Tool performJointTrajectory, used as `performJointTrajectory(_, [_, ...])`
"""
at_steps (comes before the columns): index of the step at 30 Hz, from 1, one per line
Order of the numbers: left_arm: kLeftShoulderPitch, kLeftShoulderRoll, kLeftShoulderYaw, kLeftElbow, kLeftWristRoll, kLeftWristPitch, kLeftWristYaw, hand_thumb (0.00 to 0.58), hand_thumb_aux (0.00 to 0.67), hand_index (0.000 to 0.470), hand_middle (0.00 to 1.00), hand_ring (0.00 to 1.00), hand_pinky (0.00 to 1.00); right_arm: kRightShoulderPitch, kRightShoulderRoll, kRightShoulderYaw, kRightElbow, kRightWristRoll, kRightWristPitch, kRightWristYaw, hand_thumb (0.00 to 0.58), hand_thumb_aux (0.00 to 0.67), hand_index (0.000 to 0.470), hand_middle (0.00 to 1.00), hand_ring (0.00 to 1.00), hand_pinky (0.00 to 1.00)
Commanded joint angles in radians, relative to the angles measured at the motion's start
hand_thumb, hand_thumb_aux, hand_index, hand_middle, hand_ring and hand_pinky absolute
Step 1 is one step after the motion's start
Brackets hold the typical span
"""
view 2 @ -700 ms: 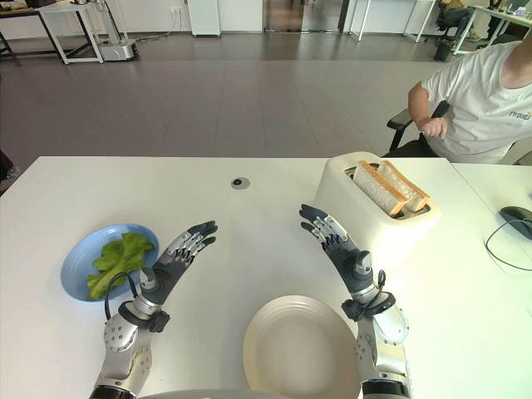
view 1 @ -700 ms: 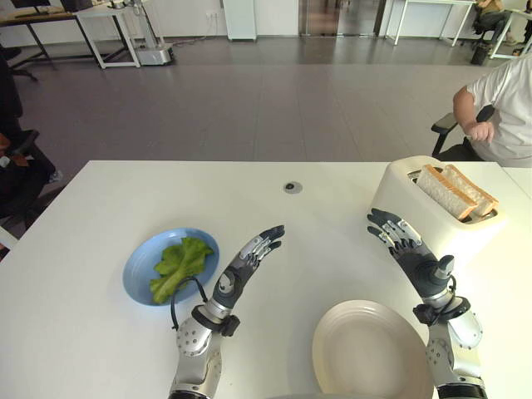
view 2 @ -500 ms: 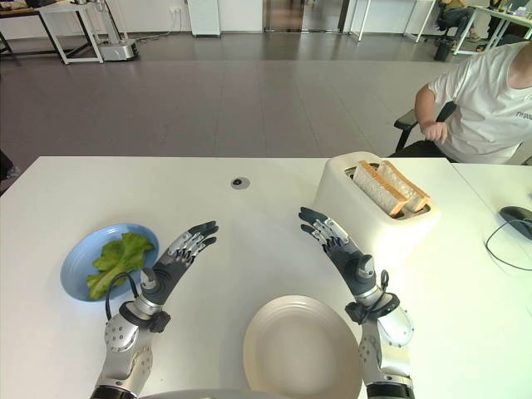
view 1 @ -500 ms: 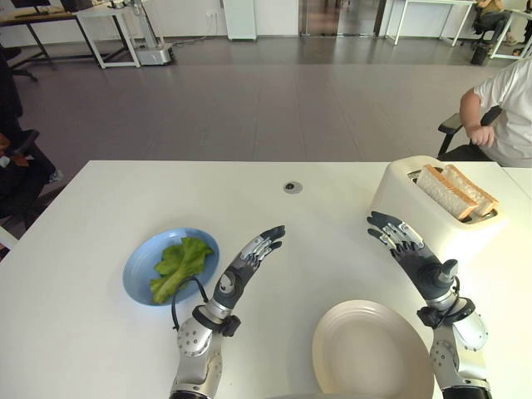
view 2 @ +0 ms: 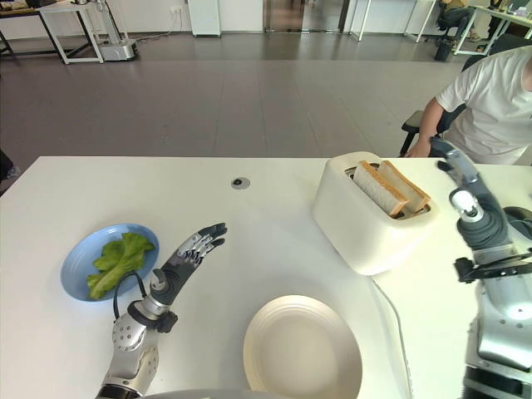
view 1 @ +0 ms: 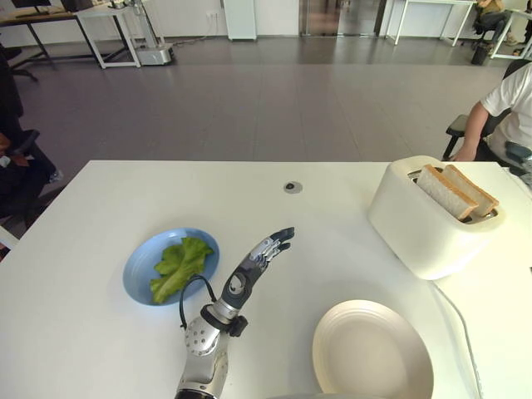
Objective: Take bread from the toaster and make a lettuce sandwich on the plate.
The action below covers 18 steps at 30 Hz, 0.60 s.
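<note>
Over table (view 1: 91, 283), left hand (view 1: 248, 273) fingers (view 1: 278, 240) outstretched

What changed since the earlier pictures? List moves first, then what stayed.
The right hand swung from in front of the toaster out to its right side and rose, holding nothing. The left hand edged slightly to the right, open. Bread slices in the toaster, lettuce on the blue plate and the cream plate stayed put.

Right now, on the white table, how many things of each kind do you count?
Round plates: 2, the blue plate and the cream plate
White toaster: 1
Bread slices: 2
Green lettuce leaf: 1
Total: 6
</note>
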<state>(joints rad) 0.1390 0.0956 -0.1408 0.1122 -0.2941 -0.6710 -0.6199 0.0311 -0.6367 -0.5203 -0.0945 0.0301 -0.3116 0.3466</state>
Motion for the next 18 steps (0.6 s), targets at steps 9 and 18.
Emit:
performJointTrajectory(9, [-0.013, 0.001, -0.019, 0.017, 0.016, -0.015, -0.005, 0.0, 0.0, 0.0, 0.0, 0.0, 0.0, -0.091, -0.157, 0.156, 0.377, -0.373, 0.026, -0.224, 0.331, 0.231, 0.162, 0.0, 0.0, 0.0])
performJointTrajectory(18, [-0.001, 0.008, -0.023, 0.005, 0.018, -0.023, -0.003, 0.0, 0.0, 0.0, 0.0, 0.0, 0.0, -0.111, -0.149, 0.233, 0.385, -0.342, 0.013, -0.205, 0.48, 0.391, 0.275, 0.0, 0.0, 0.0])
